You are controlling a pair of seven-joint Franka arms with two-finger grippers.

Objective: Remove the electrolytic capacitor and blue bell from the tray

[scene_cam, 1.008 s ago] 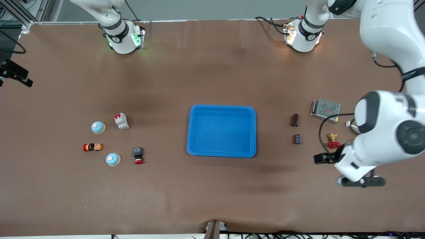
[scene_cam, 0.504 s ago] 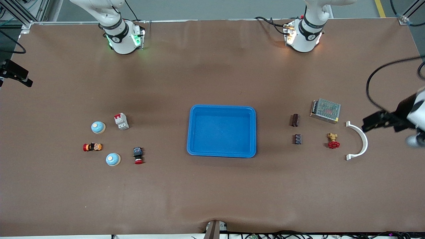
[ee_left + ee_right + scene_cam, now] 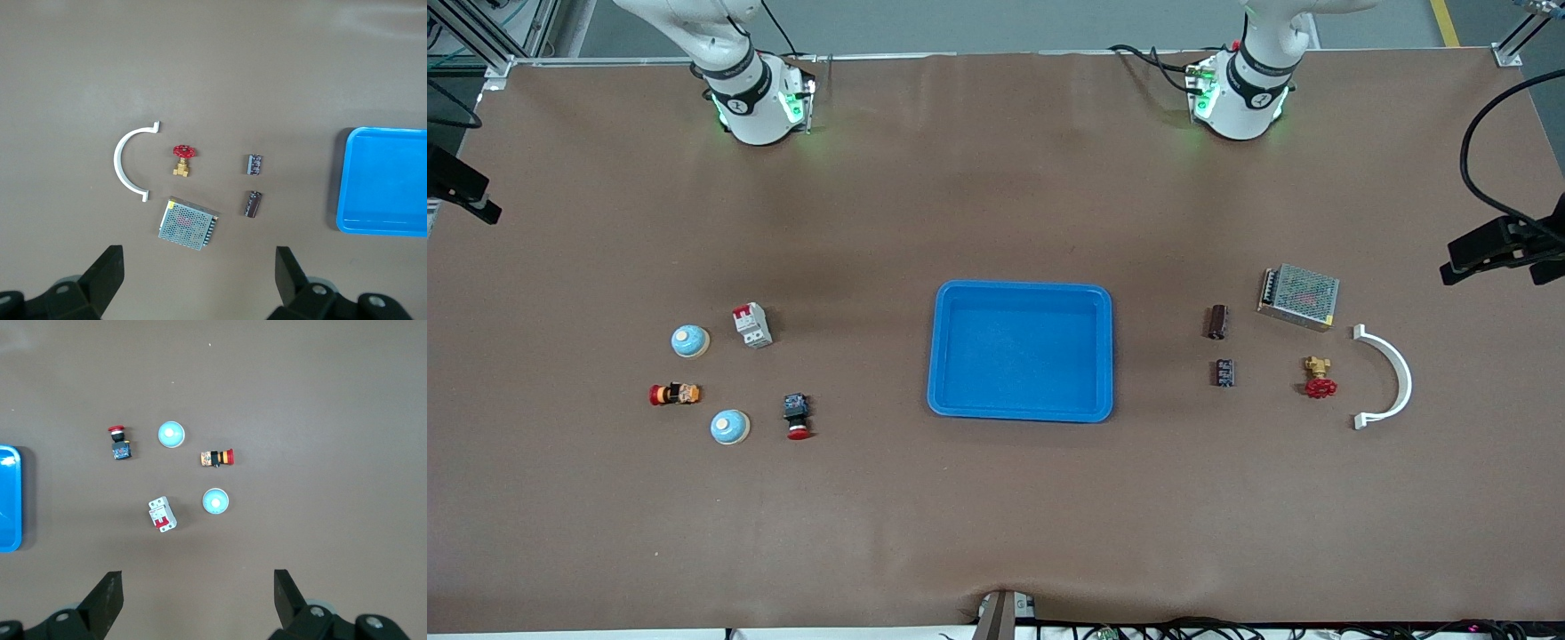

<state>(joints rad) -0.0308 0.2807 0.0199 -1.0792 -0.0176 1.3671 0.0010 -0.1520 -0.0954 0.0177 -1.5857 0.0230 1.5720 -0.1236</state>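
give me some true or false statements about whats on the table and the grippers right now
1. The blue tray has nothing in it. True.
2. Two bells sit toward the right arm's end of the table. True.
3. The left gripper is shut on a capacitor. False: its fingers are open and hold nothing; both capacitors lie on the table.
4. The red valve lies inside the tray. False: it lies on the table between a capacitor and the white curved bracket.
5. The right gripper is open, high over the bells. True.
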